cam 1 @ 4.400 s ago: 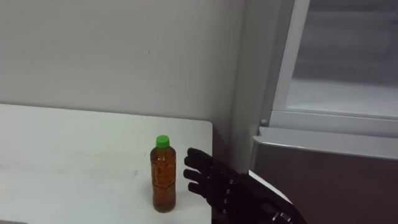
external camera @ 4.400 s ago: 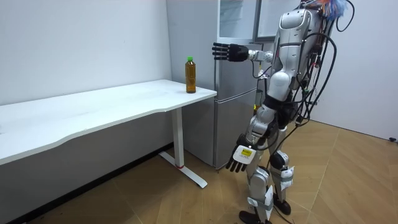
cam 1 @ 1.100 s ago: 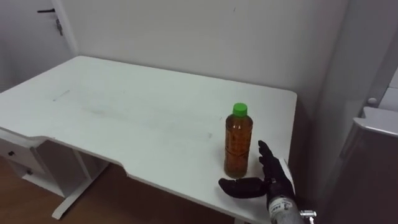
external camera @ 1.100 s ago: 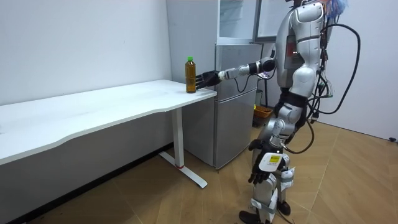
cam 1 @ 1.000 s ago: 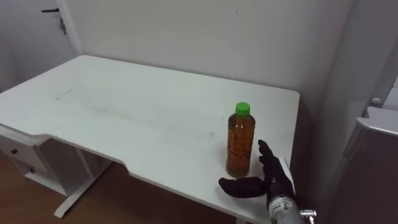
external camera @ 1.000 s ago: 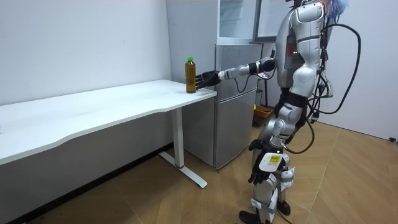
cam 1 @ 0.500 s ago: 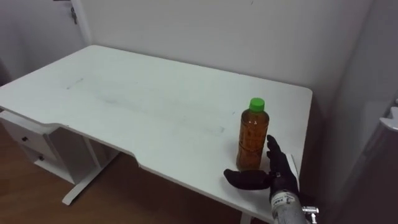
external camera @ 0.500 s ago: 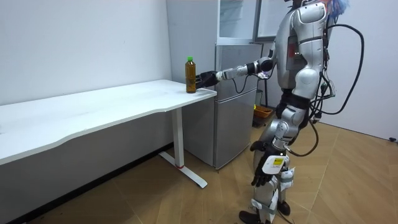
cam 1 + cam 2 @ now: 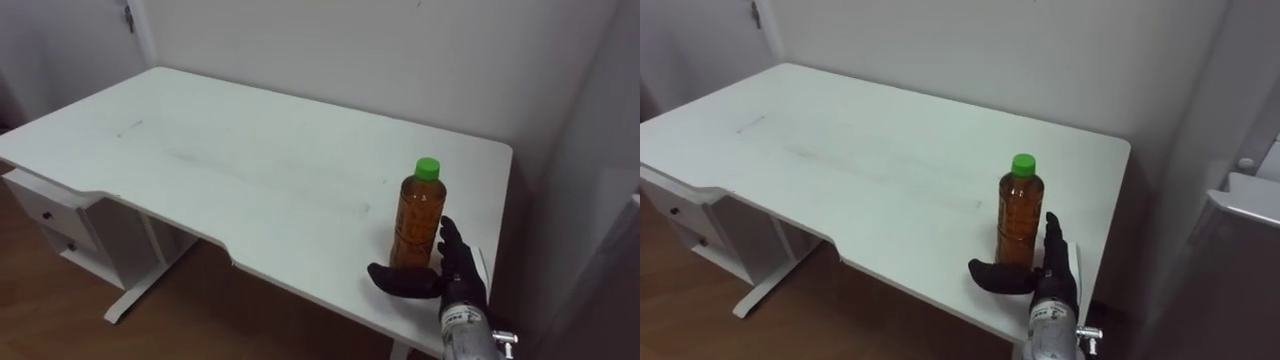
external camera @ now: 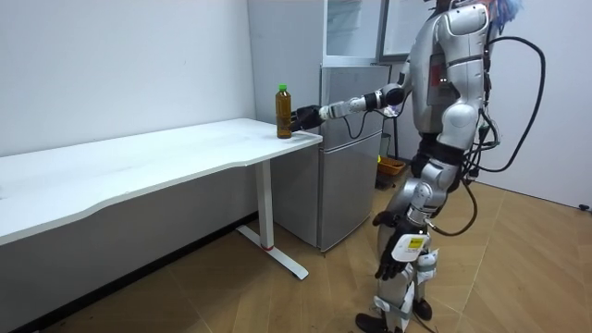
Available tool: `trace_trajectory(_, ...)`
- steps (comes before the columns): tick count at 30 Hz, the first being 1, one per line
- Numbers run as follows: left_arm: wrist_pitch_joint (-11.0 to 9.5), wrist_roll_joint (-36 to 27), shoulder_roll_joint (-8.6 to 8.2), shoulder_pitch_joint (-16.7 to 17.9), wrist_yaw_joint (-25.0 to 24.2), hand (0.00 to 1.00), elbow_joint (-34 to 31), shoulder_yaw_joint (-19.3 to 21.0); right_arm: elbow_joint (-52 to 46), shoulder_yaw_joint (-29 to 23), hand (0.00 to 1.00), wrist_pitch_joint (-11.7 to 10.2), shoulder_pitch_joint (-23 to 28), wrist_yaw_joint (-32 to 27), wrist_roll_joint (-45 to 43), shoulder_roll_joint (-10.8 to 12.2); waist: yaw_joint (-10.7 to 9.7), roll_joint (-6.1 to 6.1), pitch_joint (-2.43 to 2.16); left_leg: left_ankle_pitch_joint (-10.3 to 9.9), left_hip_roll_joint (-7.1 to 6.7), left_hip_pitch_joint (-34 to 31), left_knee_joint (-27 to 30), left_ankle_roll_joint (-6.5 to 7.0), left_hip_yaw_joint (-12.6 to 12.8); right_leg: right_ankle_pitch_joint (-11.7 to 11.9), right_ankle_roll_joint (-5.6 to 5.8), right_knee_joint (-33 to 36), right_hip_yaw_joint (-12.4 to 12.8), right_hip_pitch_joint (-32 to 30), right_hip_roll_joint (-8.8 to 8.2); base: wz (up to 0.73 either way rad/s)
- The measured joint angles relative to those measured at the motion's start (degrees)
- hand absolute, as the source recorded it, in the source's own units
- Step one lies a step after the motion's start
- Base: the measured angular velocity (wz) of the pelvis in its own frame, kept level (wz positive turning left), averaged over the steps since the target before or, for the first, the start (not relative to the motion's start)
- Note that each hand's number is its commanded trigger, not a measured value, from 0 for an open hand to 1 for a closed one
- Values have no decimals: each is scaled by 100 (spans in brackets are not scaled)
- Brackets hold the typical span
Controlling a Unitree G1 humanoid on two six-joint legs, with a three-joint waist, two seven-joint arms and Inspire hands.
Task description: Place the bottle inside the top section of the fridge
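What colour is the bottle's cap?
Bright green cap on the amber-brown bottle; it shows best in the left eye view.

Robot stands by fridge (image 10: 347, 139), right arm stretched level toward end of table (image 10: 139, 166). Right hand (image 10: 305, 117) just beside bottle (image 10: 283, 111) (amber, green cap). Left hand (image 10: 400, 254) hangs by leg.

White tabletop (image 9: 250, 170), long, with a shallow inward curve along its near edge, set against a pale wall. It is carried on a white leg (image 10: 268, 217) whose foot rests on the wooden floor (image 10: 231, 301). One bottle (image 9: 419, 215) stands upright on it near the right end, close to the near edge: amber contents, green cap (image 9: 428, 168). Faint grey scuffs (image 9: 215, 160) mark the middle of the surface.
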Motion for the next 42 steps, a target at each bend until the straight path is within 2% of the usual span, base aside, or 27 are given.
trace_trajectory(4,0,-163,0,2,-7,0,0,-2,3,-84,0,0,-57,-33,1,1,4,-35,-4,27,-7,-111,16,11,-15,-2,1,22,-19,-103,-8,6)
trace_trajectory(10,-2,-289,29,-12,-18,0,-7,-4,2,-165,0,-32,-117,-204,20,24,16,-108,16,63,-26,-244,49,29,-74,-4,8,19,-58,-194,-13,7)
trace_trajectory(12,-1,-335,33,-12,-15,0,-7,-28,2,-178,0,-36,-121,-252,15,15,19,-112,13,65,-78,-262,50,30,-129,-13,22,17,-103,-197,-26,11)
trace_trajectory(26,23,-324,62,-21,-129,0,-20,2,-15,-182,0,-79,-232,-265,-200,17,103,-166,-12,124,-75,-434,44,24,-167,-35,18,82,-186,-381,-68,2)
trace_trajectory(31,13,-326,67,-59,-159,0,-19,-2,-12,-248,0,21,-339,-451,-234,25,277,-228,16,127,-77,-442,43,25,-173,-44,12,169,-201,-420,-101,0)
trace_trajectory(35,-17,-325,88,-74,-160,0,-37,20,-2,-235,0,22,-502,-487,-231,32,327,-310,66,134,-95,-462,53,25,-275,-47,16,194,-287,-391,-106,16)
trace_trajectory(36,-17,-325,101,-74,-161,0,-57,24,-2,-234,31,22,-555,-491,-230,32,331,-329,76,134,-103,-488,64,25,-304,-47,16,191,-291,-392,-103,17)
trace_trajectory(37,-16,-325,104,-74,-162,0,-64,24,-2,-236,92,21,-577,-493,-229,30,331,-332,77,134,-109,-508,81,25,-320,-47,16,192,-297,-396,-103,14)
trace_trajectory(38,-16,-325,104,-73,-163,0,-67,24,-2,-238,100,16,-598,-490,-195,29,334,-333,78,136,-121,-517,89,29,-343,-47,16,200,-306,-395,-108,13)
trace_trajectory(42,-16,-326,105,-70,-163,0,-71,22,-2,-241,100,14,-599,-475,273,22,331,-332,78,142,-159,-529,120,39,-406,-61,39,208,-273,-386,-121,6)
